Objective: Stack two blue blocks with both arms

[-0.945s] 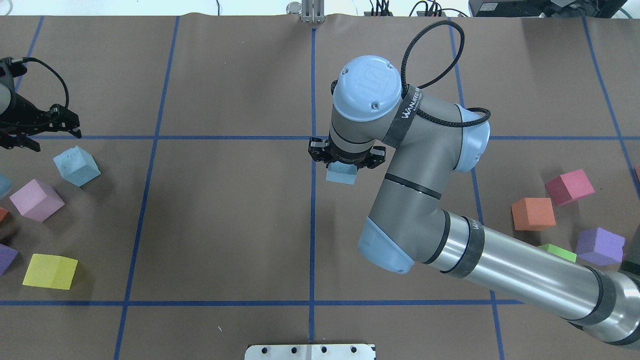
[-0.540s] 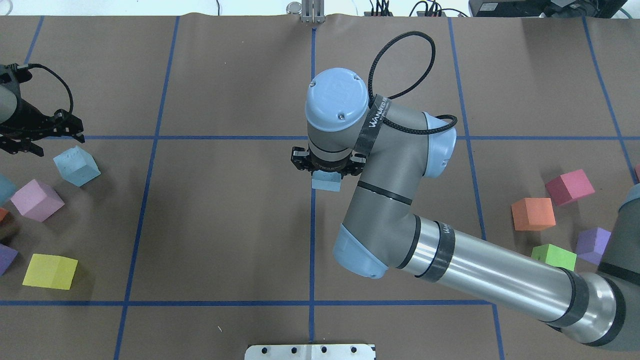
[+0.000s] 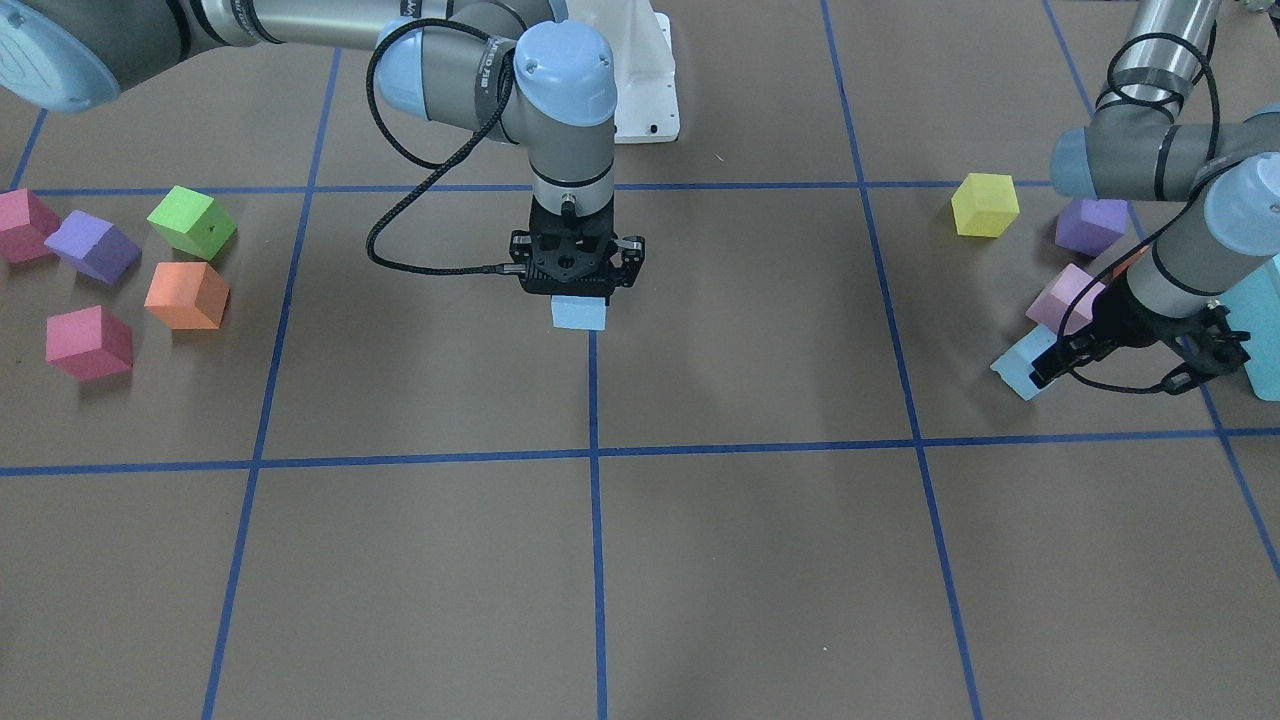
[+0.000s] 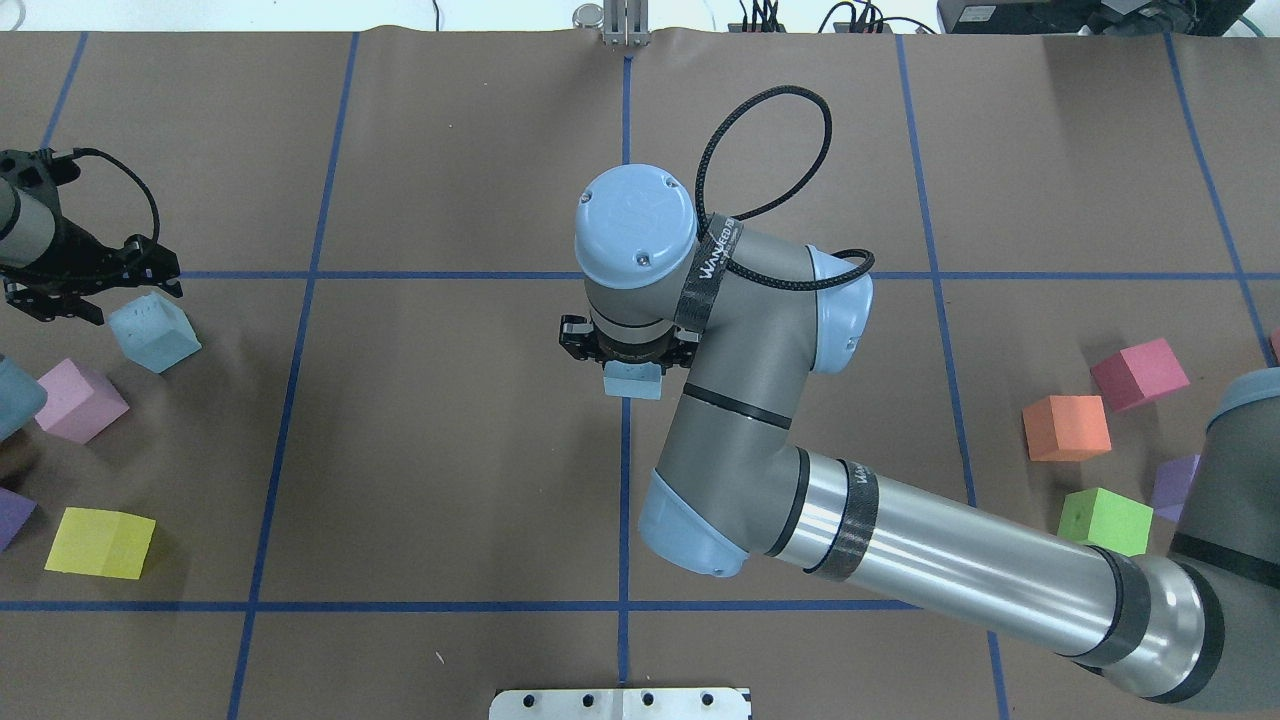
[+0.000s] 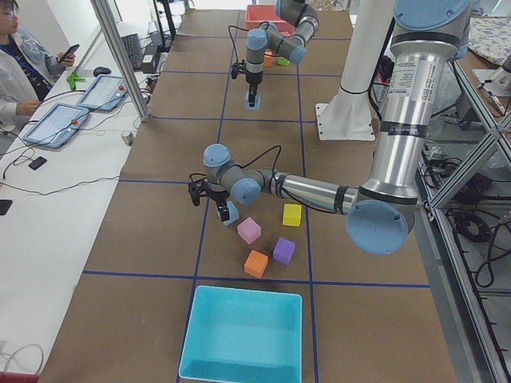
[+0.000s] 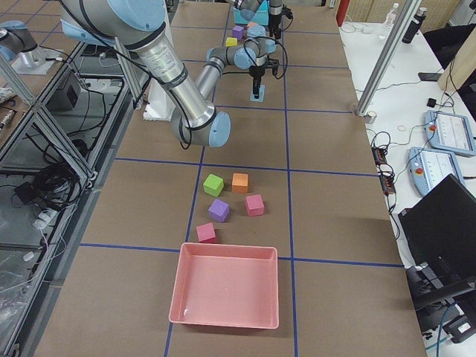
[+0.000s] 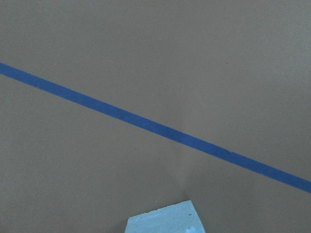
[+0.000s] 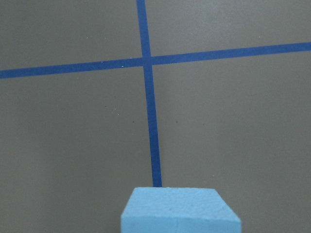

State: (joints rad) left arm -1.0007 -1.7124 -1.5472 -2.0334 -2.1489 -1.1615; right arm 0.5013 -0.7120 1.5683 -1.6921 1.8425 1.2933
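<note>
My right gripper (image 4: 625,350) is shut on a pale blue block (image 4: 632,381) and holds it low over the centre tape line; it also shows in the front view (image 3: 579,313) and at the bottom of the right wrist view (image 8: 180,209). The second blue block (image 4: 153,331) sits on the table at the far left. My left gripper (image 4: 128,296) hangs open at its far edge, with nothing in it. A corner of that block (image 7: 165,219) shows in the left wrist view.
By the left block lie a pink cube (image 4: 75,400), a yellow cube (image 4: 100,543) and a purple cube (image 4: 12,515). At the right lie magenta (image 4: 1140,372), orange (image 4: 1067,427), green (image 4: 1105,520) and purple cubes. A turquoise bin (image 5: 239,343) and a pink bin (image 6: 227,294) stand at the table's ends.
My right arm has carried its blue block to the left, onto the centre line. My left gripper has moved slightly toward the left blue block.
</note>
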